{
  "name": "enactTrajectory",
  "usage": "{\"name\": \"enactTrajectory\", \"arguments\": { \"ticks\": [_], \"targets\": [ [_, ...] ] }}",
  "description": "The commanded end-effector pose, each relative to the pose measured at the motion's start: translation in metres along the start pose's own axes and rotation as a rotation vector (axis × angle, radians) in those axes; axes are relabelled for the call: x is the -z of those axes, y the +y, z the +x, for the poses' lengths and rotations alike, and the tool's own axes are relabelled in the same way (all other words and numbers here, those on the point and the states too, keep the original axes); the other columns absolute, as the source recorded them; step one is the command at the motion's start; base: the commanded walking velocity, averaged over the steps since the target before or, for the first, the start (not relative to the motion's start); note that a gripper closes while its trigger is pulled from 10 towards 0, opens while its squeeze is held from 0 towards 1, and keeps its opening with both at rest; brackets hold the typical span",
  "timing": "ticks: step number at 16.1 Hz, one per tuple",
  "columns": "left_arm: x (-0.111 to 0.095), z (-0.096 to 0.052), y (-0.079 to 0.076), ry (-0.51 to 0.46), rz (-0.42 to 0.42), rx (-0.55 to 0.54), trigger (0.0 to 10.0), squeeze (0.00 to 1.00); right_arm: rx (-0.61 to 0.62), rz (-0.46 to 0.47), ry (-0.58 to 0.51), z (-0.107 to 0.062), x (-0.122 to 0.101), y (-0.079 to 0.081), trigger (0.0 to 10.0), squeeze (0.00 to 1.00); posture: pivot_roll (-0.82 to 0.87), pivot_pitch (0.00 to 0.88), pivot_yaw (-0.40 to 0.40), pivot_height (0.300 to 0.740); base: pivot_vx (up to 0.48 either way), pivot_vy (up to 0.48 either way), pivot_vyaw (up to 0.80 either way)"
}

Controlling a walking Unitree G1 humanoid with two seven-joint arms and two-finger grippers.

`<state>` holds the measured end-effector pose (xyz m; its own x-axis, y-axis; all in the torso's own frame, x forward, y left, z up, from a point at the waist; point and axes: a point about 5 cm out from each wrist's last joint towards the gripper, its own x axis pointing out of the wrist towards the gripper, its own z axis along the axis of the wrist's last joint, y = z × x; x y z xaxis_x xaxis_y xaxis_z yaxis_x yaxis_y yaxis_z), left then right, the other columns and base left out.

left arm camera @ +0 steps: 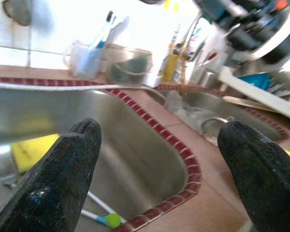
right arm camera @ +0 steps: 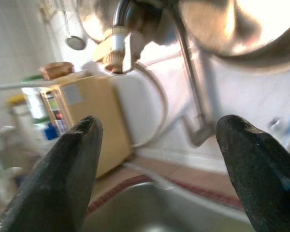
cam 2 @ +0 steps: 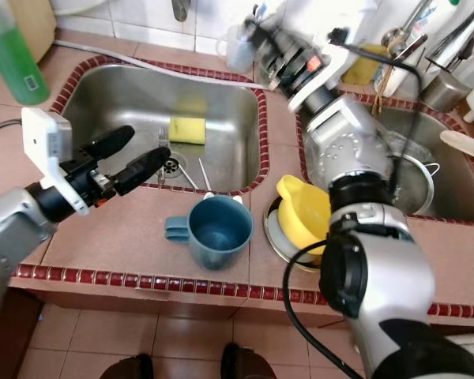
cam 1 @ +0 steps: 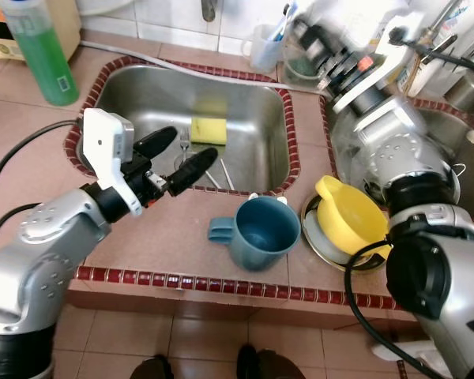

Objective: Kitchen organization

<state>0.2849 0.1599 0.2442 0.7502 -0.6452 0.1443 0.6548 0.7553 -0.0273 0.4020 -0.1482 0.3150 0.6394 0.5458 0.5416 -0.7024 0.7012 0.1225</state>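
Observation:
A blue mug (cam 1: 257,233) stands upright on the tiled counter in front of the left sink (cam 1: 142,87). To its right a yellow cup (cam 1: 349,217) lies tilted on a metal plate (cam 1: 312,237). A yellow sponge (cam 1: 208,129) and some cutlery (cam 1: 183,146) lie in the sink. My left gripper (cam 1: 193,144) hovers open over the sink's front rim, left of the mug and holding nothing. My right gripper (right arm camera: 157,125) is raised toward the back wall near the faucet (right arm camera: 123,34), open and empty; its arm is blurred.
A green bottle (cam 1: 39,47) stands at the back left. A clear cup with toothbrushes (cam 1: 265,43) sits behind the sink. The right sink (cam 2: 450,197) holds a strainer and utensils. Red tile trim (cam 1: 221,286) marks the counter's front edge.

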Motion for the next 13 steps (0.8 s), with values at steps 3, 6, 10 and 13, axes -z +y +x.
{"name": "enactTrajectory", "arguments": {
  "ticks": [3,6,10,13],
  "targets": [
    [0.007,0.010,0.023,0.018,0.050,-0.167,10.0,0.00,0.237,-0.300,0.114,-0.024,0.002,-0.019,10.0,1.00,-0.04,0.082,-0.114,0.740,0.000,0.000,0.00],
    [0.010,0.015,0.035,-0.011,0.092,-0.271,10.0,0.00,0.341,-0.388,0.091,-0.043,0.006,-0.012,10.0,1.00,-0.06,0.045,-0.106,0.740,0.000,0.000,0.00],
    [0.018,0.023,0.031,-0.024,0.086,-0.287,10.0,0.00,0.393,-0.398,0.027,-0.061,0.012,0.012,10.0,1.00,-0.09,0.018,-0.083,0.740,0.000,0.000,0.00],
    [0.023,0.021,0.034,-0.022,0.074,-0.314,10.0,0.00,0.395,-0.387,-0.010,-0.078,0.011,0.034,10.0,0.00,-0.11,0.022,-0.068,0.740,0.000,0.000,0.00]
  ]
}}
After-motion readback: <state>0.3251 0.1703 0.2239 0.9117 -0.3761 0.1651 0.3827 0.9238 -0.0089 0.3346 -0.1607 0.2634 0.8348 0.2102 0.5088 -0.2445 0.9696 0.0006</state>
